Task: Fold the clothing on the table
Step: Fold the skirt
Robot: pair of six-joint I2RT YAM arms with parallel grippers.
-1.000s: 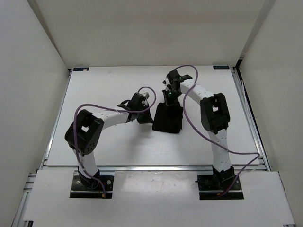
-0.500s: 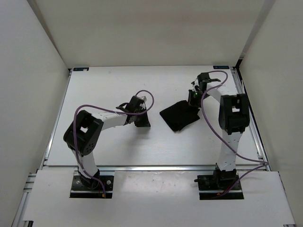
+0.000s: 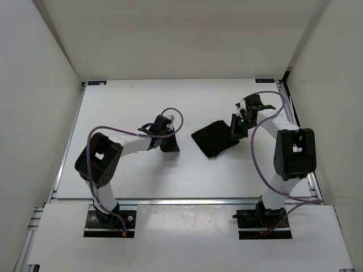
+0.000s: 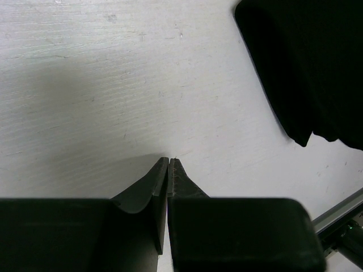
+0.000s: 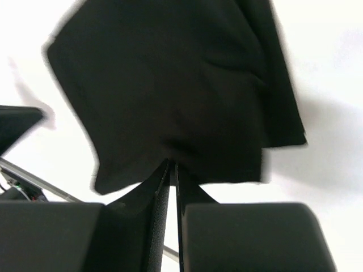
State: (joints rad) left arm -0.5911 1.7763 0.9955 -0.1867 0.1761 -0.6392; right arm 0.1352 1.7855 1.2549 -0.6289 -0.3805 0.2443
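Right of frame centre on the table (image 3: 125, 107), the clothing (image 3: 214, 139) was pinched at its edge by the right gripper (image 5: 172, 165), the left gripper (image 4: 169, 161) shut empty; that thin bite could slip mid-fold.

The clothing (image 3: 214, 137) is plain matte black, with no pattern. The counter (image 3: 130, 107) is white, with silver rails (image 3: 181, 200) and small blue marks (image 3: 96, 83) at its far corners. Both arms (image 3: 136, 141) are white with black joints and carry purple cables (image 3: 253, 148).
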